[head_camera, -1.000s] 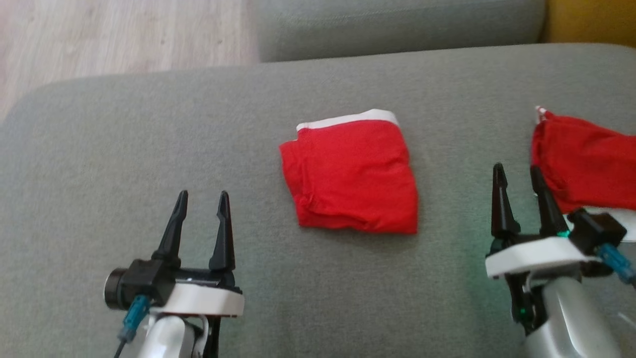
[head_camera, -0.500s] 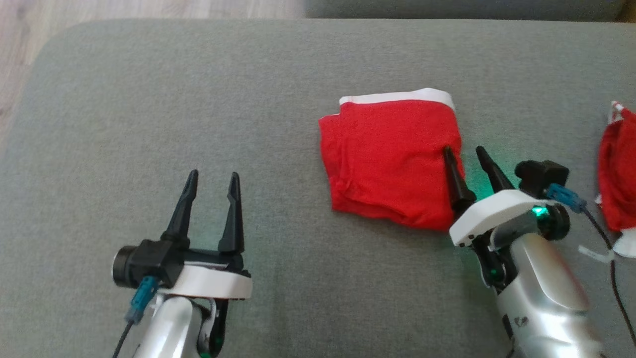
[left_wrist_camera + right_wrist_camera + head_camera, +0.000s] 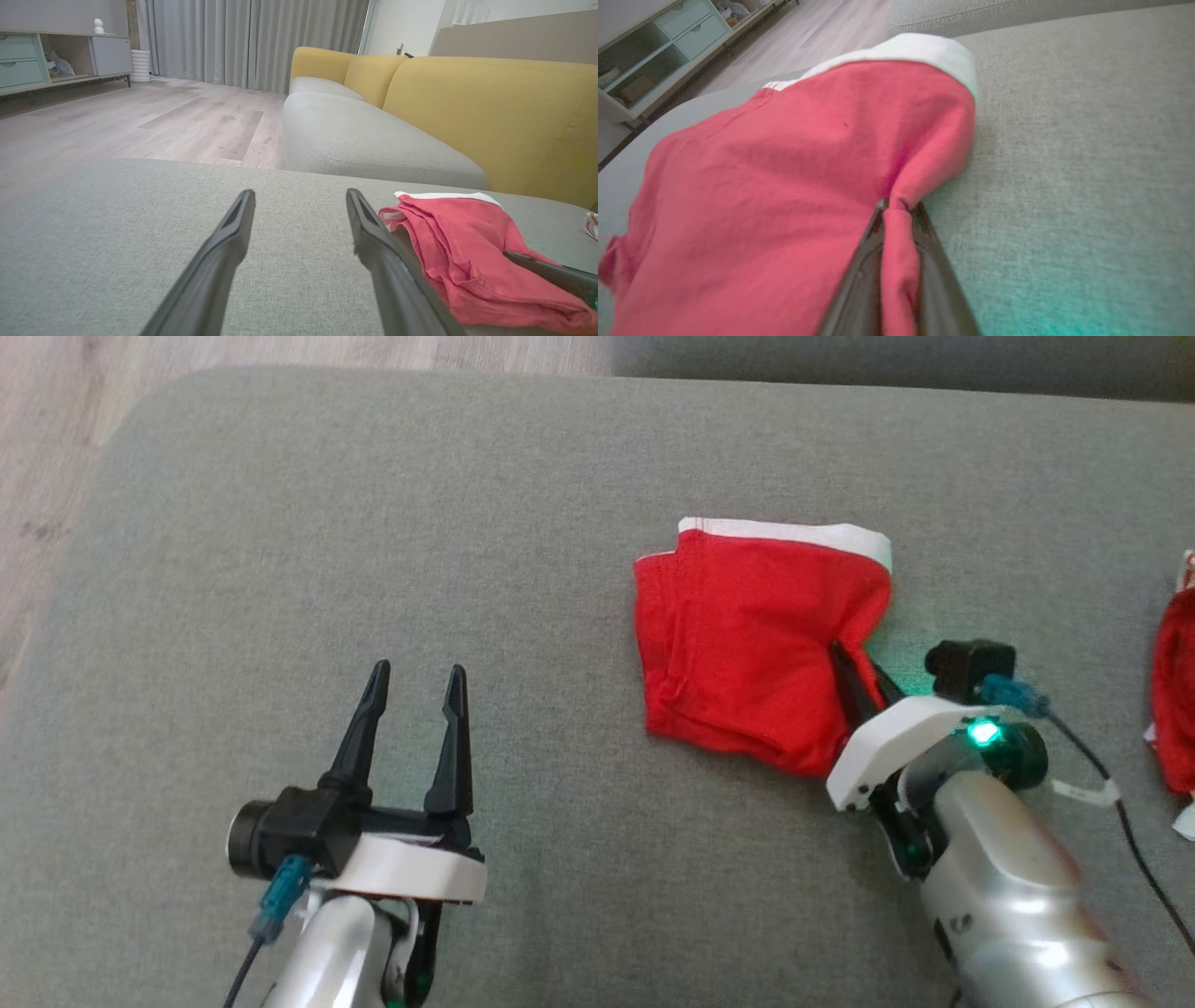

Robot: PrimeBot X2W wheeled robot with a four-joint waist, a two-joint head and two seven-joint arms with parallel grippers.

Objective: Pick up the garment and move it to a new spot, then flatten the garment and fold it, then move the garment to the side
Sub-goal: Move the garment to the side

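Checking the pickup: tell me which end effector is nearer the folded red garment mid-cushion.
Right. The right end effector is shut on the right edge of the red garment, cloth bunched between its fingers. The left end effector is open over the cushion, far to the garment's left.

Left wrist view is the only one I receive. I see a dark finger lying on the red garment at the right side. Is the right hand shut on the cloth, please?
Observer: Yes. In the right wrist view the right hand is shut on a fold of the red garment, which is pinched tight.
Operator: Which part of it is held?
Observer: In the head view it is the garment's right edge, about midway along. The cloth puckers toward the grip there.
Operator: Is my left hand touching the cloth?
Observer: No. The head view shows the left hand open and apart from it, over bare grey cushion.
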